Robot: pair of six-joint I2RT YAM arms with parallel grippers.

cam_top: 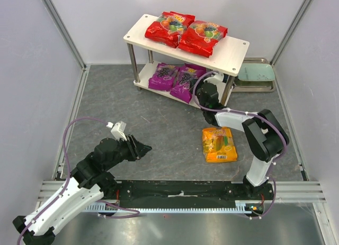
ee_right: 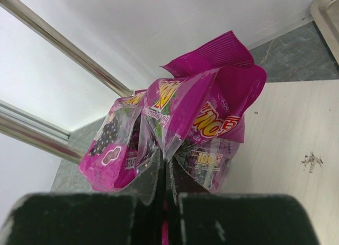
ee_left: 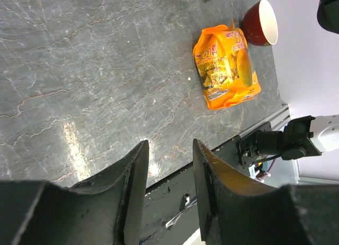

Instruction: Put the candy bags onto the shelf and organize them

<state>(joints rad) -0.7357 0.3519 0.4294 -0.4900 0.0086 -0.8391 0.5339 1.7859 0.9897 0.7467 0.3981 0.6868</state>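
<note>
Red bags [cam_top: 169, 28] are showing fruit prints, purple bags [cam_top: 165, 76] grape pictures; the orange bag [cam_top: 219, 144] is glowing against the grey, white-veined surface [cam_top: 159, 123].

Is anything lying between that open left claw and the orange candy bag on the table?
Nothing visible. Only bare grey tabletop lies between the left gripper and the orange bag; the red bowl sits beyond the bag.

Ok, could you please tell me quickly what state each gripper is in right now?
Left gripper: open, holding nothing.
Right gripper: shut on the edge of a purple candy bag.
</note>
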